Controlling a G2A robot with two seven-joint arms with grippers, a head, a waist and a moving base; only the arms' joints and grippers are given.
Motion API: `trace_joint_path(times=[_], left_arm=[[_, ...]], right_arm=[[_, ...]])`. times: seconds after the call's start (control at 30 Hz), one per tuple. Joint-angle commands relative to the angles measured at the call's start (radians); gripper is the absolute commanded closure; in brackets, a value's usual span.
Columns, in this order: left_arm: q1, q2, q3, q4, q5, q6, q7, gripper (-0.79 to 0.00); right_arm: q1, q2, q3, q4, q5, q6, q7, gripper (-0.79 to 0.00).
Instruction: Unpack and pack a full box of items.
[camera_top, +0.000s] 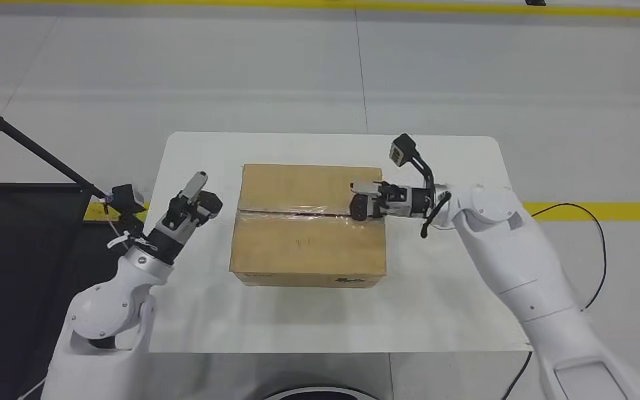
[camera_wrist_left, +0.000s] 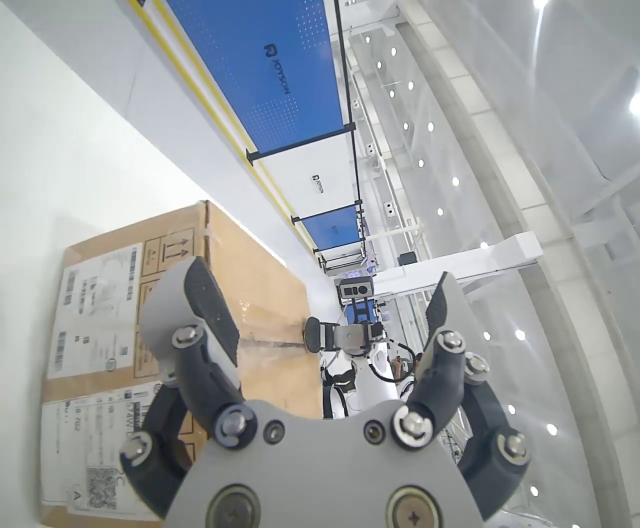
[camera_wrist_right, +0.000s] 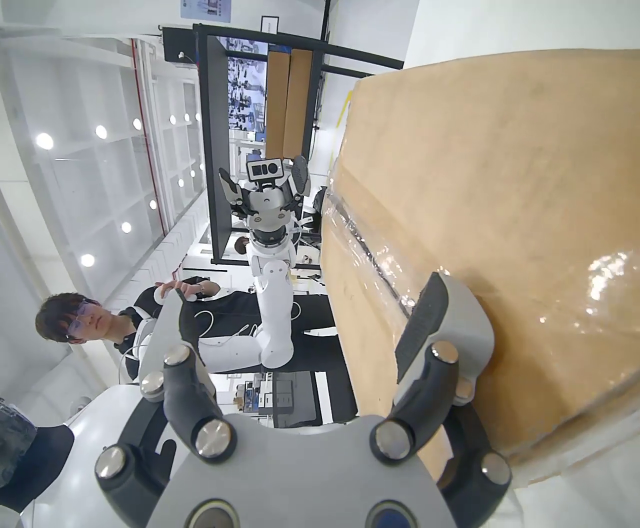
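Right gripper (camera_top: 357, 198) spread, holding nothing. It sits at the right edge of the box (camera_top: 310, 240), at the end of the taped seam (camera_top: 300, 211). In the right wrist view one of its fingers (camera_wrist_right: 440, 320) lies over the box top just beside the clear tape; contact cannot be told. The other finger is off past the box's edge. Left gripper (camera_top: 205, 192) also spread and empty, raised near the tabletop's left edge, apart from the box's left side, which carries white labels (camera_wrist_left: 95, 300). Box closed, flaps taped, about mid-tabletop and somewhat nearer the left edge, lying between the two grippers. Table (camera_top: 450, 300) white. A black pole (camera_top: 40, 150) slants beyond the left edge. A cable (camera_top: 595, 250) trails off the right.
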Motion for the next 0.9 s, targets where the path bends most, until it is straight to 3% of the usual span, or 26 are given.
trace_joint_path(times=[0.0,0.33,0.87], left_arm=[[-0.008,0.000,0.015,0.015,-0.003,0.000,-0.006,-0.785],[-0.016,0.002,0.048,0.037,-0.025,-0.004,-0.011,-0.785],[0.016,0.007,0.035,0.038,-0.094,-0.041,-0.007,-0.785]], right_arm=[[0.010,-0.009,-0.019,0.007,0.001,0.004,-0.006,-0.785],[0.067,-0.070,-0.142,0.040,0.005,0.034,-0.071,-0.785],[0.174,-0.223,-0.350,0.098,-0.014,0.056,-0.296,-0.785]])
